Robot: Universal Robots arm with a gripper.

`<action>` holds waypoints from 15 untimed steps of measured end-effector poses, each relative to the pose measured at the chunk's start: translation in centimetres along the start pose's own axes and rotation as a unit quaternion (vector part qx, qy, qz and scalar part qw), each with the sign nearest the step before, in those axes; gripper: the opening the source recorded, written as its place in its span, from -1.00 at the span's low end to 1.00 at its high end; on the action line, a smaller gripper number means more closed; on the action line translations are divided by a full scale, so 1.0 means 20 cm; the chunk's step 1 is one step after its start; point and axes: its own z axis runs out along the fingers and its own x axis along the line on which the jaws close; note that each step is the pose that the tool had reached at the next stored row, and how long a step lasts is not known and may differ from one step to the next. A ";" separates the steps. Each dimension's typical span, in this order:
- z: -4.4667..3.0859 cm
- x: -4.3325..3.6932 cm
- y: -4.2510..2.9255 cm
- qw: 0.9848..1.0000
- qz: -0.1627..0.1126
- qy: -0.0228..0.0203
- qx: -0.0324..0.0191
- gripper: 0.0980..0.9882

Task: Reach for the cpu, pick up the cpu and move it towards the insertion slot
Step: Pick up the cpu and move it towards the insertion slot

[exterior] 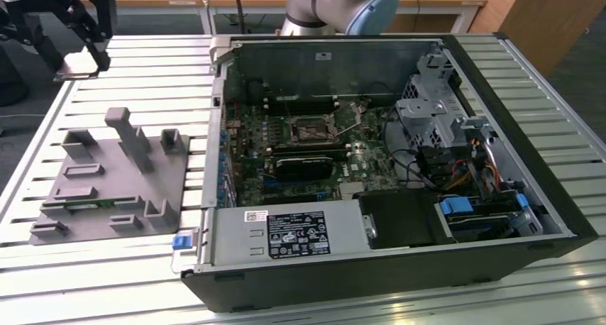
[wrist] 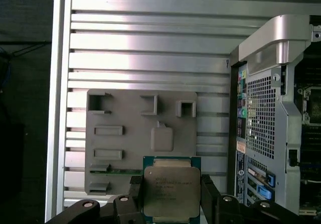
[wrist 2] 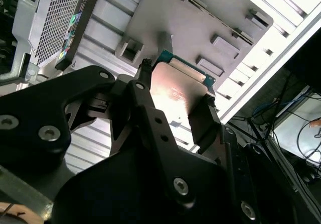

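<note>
My gripper hangs high over the slatted table's far left corner in the exterior view, shut on the cpu. In the first wrist view the cpu shows its silvery top and green rim between my two black fingers. The second wrist view shows the cpu's pale underside, clamped by its edges in my gripper. The insertion slot, a dark square socket with a metal frame, lies on the motherboard inside the open computer case, well to the exterior view's right of my gripper.
A grey parts fixture with raised holders lies on the slatted table, below my gripper in the first wrist view. A green memory stick rests in it. The case's walls, drive cage and cables surround the board.
</note>
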 end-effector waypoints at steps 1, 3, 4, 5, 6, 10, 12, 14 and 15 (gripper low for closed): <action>0.000 -0.010 0.000 1.000 0.000 0.000 0.000 0.00; 0.000 -0.025 0.000 1.000 0.000 0.000 0.000 0.00; 0.000 -0.030 0.000 1.000 0.000 0.000 0.000 0.00; 0.001 -0.034 0.000 1.000 0.000 0.000 0.000 0.00; 0.001 -0.039 -0.001 1.000 0.000 0.000 0.000 0.00; 0.001 -0.064 -0.001 1.000 0.000 0.000 0.000 0.00; 0.001 -0.079 -0.001 1.000 0.000 0.000 0.000 0.00; 0.001 -0.099 -0.001 1.000 0.000 0.000 0.000 0.00; 0.001 -0.109 -0.001 1.000 0.000 0.000 0.000 0.00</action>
